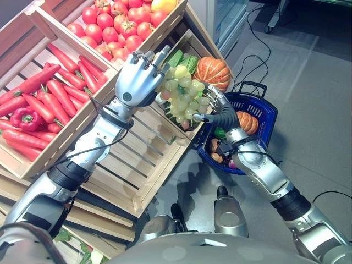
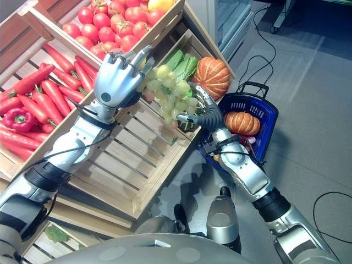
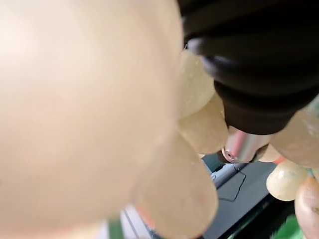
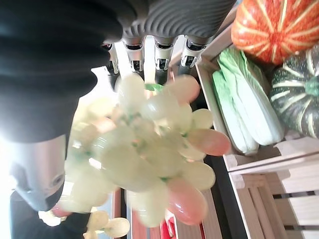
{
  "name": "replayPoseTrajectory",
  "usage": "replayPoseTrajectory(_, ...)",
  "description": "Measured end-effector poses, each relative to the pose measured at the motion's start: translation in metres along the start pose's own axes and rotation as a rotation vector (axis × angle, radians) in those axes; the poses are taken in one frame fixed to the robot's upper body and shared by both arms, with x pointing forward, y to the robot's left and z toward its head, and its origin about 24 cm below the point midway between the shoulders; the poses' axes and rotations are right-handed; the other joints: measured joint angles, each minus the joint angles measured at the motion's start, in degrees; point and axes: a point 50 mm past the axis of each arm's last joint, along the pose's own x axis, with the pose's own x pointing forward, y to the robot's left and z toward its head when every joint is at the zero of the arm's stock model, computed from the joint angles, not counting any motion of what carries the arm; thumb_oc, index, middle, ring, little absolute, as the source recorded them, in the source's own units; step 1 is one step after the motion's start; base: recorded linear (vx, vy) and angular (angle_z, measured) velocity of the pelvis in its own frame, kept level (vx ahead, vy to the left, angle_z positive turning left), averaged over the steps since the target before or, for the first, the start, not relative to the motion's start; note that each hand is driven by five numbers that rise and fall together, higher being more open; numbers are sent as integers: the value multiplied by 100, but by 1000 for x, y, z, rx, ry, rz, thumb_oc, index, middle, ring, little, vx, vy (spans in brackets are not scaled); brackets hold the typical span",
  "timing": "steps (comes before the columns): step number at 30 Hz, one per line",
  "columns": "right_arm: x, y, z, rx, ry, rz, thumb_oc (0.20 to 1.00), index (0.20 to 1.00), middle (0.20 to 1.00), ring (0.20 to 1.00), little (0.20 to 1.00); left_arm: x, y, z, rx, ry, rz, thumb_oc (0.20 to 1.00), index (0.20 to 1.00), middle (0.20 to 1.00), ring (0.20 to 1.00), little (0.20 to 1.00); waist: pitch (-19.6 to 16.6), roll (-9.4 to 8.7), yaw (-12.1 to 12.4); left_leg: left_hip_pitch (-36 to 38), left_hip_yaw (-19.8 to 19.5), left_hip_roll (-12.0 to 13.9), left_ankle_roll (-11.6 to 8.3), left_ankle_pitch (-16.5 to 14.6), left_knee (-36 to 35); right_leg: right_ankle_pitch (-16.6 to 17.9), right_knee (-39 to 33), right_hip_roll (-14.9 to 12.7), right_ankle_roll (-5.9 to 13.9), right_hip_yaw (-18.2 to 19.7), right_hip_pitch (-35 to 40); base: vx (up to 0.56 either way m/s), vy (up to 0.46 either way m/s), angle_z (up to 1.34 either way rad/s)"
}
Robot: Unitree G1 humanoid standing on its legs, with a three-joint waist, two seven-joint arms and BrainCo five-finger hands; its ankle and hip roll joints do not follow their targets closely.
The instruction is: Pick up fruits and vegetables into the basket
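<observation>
Grapes [image 1: 184, 94] bunch held up over the wooden crates [image 1: 140, 159], pinched by left hand [image 1: 137, 77] fingers curled on top with right hand [image 1: 217, 110] open underneath, blue basket [image 1: 264, 113] just beside with orange pumpkin [image 1: 247, 122] inside, tomatoes [image 1: 118, 22] and red carrots [image 1: 55, 91] in crates further left

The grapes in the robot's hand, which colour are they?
Pale green grapes, a few blushed pink; the right wrist view shows this best.
</observation>
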Motion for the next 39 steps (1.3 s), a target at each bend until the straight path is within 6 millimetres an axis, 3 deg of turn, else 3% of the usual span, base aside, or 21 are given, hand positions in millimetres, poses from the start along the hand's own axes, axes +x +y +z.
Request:
replayPoseTrajectory(19,9,13,2,94,48,-1,1000,1000,1000,1000,1000,16,9,10,-34,-33,-12,200,200,200,200,200,121,-186,73,-19,-154,6,0,1,4,13,-111,-12,15,-145,128,-3,-7,3)
replayPoseTrajectory(24,9,22,-1,151,92,83,1000,1000,1000,1000,1000,22,12,10,-29,-46,-1,200,200,200,200,200,136,-214,109,12,-160,7,0,1,4,22,-143,-8,26,-144,181,1,-6,0)
replayPoseTrajectory(25,9,24,-2,168,103,103,319,319,319,319,319,24,13,9,-27,-48,7,200,200,200,200,200,136,-213,118,13,-167,9,0,1,4,23,-150,-9,26,-154,193,7,-38,6)
replayPoseTrajectory(26,8,28,-4,193,117,123,200,200,200,200,200,26,14,9,-25,-54,15,200,200,200,200,200,135,-213,121,18,-191,15,0,1,5,32,-180,-6,29,-183,229,8,-33,8)
replayPoseTrajectory(31,9,33,-4,257,127,136,200,200,200,200,200,32,15,17,-46,-82,27,200,200,200,200,200,130,-223,228,38,-246,22,0,1,5,35,-226,-10,29,-271,327,7,-28,10)
replayPoseTrajectory(39,11,38,0,296,87,136,200,200,200,200,200,40,20,17,-52,-75,58,200,200,200,200,200,38,-389,291,74,-336,20,0,1,4,44,-301,-17,40,-316,428,5,-1,4)
